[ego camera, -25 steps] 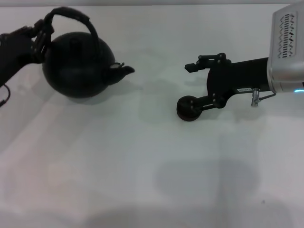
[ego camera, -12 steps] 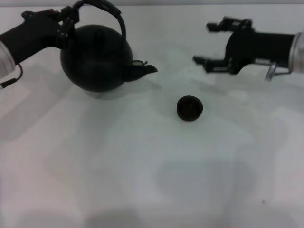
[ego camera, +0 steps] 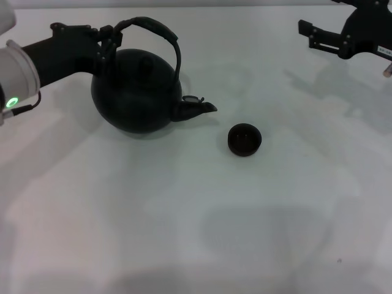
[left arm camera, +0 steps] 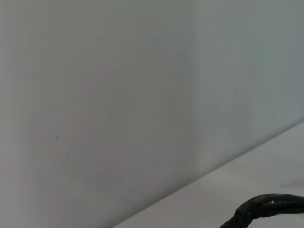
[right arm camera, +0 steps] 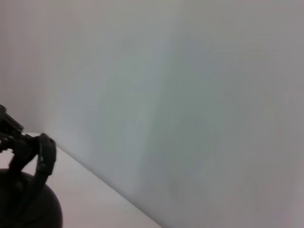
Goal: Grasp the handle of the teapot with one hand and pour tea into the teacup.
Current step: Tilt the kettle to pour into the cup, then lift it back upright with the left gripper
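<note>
The black round-bellied teapot (ego camera: 138,92) is at the left of the white table (ego camera: 184,214). Its spout (ego camera: 199,109) points right at the teacup (ego camera: 244,139), a short gap away. My left gripper (ego camera: 107,38) is shut on the left end of the arched handle (ego camera: 156,27). A bit of the handle shows in the left wrist view (left arm camera: 270,206). The right wrist view shows the teapot (right arm camera: 28,204) and handle (right arm camera: 45,159) from afar. The small dark teacup stands alone at mid-table. My right gripper (ego camera: 323,18) is open and empty at the far right, well away from the cup.
The white table runs wide around teapot and cup, with faint shadows on it. A pale wall (left arm camera: 118,95) stands behind the table's far edge.
My left gripper has carried the teapot rightward toward the teacup. My right gripper, which was at the cup a second ago, has drawn back up to the far right.
</note>
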Controlling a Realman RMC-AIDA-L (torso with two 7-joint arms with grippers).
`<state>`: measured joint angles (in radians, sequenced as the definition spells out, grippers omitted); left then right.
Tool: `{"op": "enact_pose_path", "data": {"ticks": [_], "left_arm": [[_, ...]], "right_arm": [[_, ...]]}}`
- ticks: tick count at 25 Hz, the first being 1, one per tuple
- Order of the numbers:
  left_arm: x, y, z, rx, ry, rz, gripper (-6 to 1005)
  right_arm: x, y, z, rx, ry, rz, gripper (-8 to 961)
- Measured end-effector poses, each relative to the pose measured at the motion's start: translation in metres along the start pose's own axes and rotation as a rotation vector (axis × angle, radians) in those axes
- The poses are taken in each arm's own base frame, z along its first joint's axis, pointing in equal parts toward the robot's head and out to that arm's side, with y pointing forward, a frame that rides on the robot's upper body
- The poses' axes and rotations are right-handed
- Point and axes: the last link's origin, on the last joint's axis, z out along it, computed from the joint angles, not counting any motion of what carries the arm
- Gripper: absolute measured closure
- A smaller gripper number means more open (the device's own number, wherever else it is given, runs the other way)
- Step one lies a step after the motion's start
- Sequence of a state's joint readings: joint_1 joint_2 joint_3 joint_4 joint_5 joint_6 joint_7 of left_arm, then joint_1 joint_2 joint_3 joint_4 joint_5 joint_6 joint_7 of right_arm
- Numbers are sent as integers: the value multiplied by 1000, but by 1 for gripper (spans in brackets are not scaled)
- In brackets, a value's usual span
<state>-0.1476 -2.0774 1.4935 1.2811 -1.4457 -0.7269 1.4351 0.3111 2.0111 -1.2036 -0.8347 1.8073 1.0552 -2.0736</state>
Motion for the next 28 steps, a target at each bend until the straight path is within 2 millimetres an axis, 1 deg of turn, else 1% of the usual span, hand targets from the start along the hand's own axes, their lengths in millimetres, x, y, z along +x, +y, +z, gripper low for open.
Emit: {"op": "enact_pose_path", "data": {"ticks": [4, 5, 12, 14, 18, 28], "left_arm": [[9, 2, -2, 17, -57, 34, 864], [13, 4, -3, 22, -74, 48, 864], [25, 10, -2, 27, -105, 83, 864], [30, 15, -1, 18, -115, 102, 864], [33, 19, 0, 10, -129, 124, 863], [49, 32, 6, -42, -163, 178, 865]], "right_arm": [[8, -2, -5, 20, 10, 21, 93], [8, -2, -5, 20, 10, 21, 93], [10, -2, -7, 24, 3, 38, 93], [10, -3, -8, 28, 2, 40, 92], [10, -4, -10, 35, 0, 43, 92], [9, -6, -10, 39, -3, 44, 92]]}}
